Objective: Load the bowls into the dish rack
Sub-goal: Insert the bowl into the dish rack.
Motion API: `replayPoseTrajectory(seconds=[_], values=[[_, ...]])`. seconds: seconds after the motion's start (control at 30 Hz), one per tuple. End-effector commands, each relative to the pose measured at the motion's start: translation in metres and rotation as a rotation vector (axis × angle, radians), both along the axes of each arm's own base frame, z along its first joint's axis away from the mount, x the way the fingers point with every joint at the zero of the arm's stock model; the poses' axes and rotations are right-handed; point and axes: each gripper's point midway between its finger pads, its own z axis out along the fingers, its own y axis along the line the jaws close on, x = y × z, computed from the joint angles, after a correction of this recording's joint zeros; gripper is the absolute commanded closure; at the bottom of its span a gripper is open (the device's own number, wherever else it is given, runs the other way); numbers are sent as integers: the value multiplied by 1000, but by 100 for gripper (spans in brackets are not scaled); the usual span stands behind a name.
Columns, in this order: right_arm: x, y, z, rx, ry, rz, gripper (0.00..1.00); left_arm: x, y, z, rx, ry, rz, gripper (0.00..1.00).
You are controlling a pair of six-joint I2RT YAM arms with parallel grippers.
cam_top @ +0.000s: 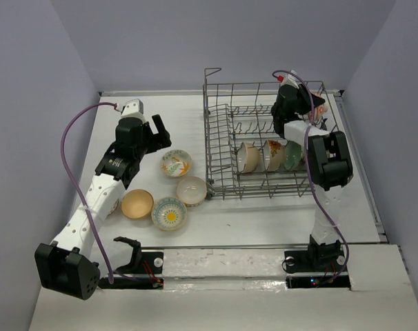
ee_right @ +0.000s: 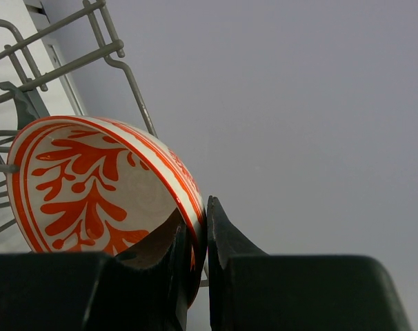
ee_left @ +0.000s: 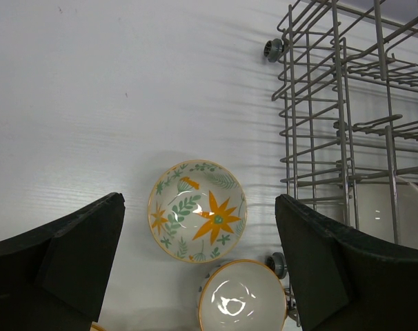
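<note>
Your right gripper is nearly closed. It pinches the rim of the red-patterned bowl, one finger inside and one outside. The bowl hangs tilted on edge at the far right corner of the rack, near its top wires. Treat it as glazed ceramic: stiff, slick, and likely to chip if it knocks a wire. A rim pinch like this may let it swing or slip, so I would lower it slowly between the tines. Nearer you, three bowls stand on edge in the rack's near row.

Your left gripper is spread wide and holds nothing. It hangs over the counter, with the flowered bowl lying upright below and between its fingers, apart from both. The white bowl sits just beside it, nearly touching, by the rack's foot. Take the flowered one by the rim on the side away from that neighbour.
</note>
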Motion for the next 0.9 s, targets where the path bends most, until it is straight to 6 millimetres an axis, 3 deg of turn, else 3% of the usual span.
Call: replayPoseTrajectory(seconds=[0.0,0.1,0.2,0.87], values=[[3,0,7,15,-82,-35,95,6,-2,9,-12,-41,-4,1],[4,0,9,12,-84,-37,94,6,-2,8,-13,-39,-5,1],[4,5,5,11,-72,-25,86,6,-2,8,-12,-39,-4,1],[18,23,-37,96,7,44,77,6,-2,7,-13,-36,-4,1]])
